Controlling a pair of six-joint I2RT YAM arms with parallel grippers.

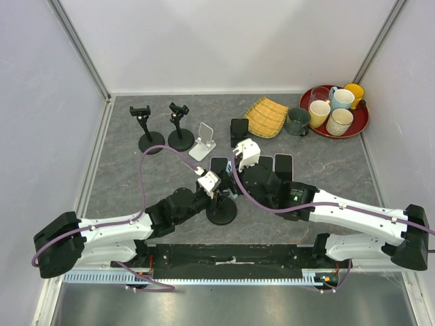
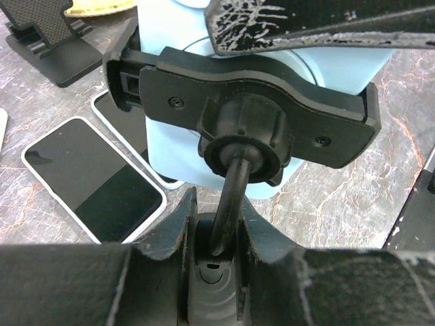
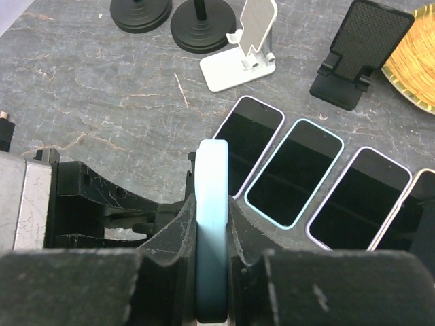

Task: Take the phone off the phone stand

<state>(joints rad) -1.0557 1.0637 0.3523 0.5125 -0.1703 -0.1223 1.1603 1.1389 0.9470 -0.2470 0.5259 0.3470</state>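
A light blue phone [image 2: 340,75] sits in the black clamp [image 2: 258,115] of a round-based phone stand [image 1: 221,212] at the table's near middle. My left gripper [image 2: 217,204] is shut on the stand's thin black stem [image 2: 230,183], just below the clamp. My right gripper [image 3: 212,204] is shut on the phone's edge [image 3: 212,176], with a finger on each face. The clamp [image 3: 102,210] shows to the left of the phone in the right wrist view. In the top view both grippers [image 1: 216,187] [image 1: 239,166] meet over the stand, and the phone is mostly hidden by them.
Several phones lie flat behind the stand [image 3: 292,173] [image 3: 248,139] [image 3: 357,197]. Behind them stand a white stand [image 3: 248,47], a black folding stand [image 3: 360,51] and two empty round-based stands [image 1: 146,132] [image 1: 180,129]. At the back right are a yellow woven mat [image 1: 266,117], a dark mug [image 1: 297,122] and a red tray [image 1: 358,128] of cups.
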